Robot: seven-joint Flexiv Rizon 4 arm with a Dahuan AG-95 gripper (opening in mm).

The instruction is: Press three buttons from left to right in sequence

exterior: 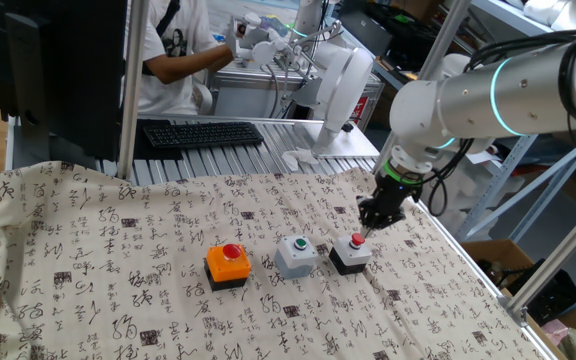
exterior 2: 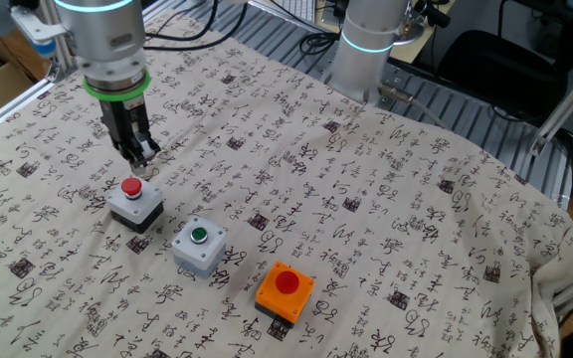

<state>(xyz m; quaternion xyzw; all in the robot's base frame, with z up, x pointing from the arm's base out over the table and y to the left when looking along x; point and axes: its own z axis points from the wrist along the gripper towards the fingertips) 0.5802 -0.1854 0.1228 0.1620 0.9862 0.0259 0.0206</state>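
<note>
Three button boxes are lined up in a short row on the cloth-covered table [exterior: 88, 220], all upright with buttons facing up. The row's long axis runs roughly parallel to the table's near edge in one fixed view.

- Orange box [exterior: 229, 265], red button on top: the end farthest from the gripper.
- Grey box [exterior: 297, 255], green button: middle, just beside the others, not touching.
- Third box [exterior: 350, 253], light top on black base, small red button: end of the row nearest the table's right edge in one fixed view.

No containers are seen on the table; nothing is held in or on the boxes.

Gripper [exterior: 365, 233] is pointed straight down, fingers shut together, nothing gripped. The tip is placed right at the third box's red button; in the other fixed view it sits just above and behind that button. Contact cannot be confirmed from either view.

A black keyboard [exterior: 202, 133] lies beyond the cloth's far edge, well apart from the row.
</note>
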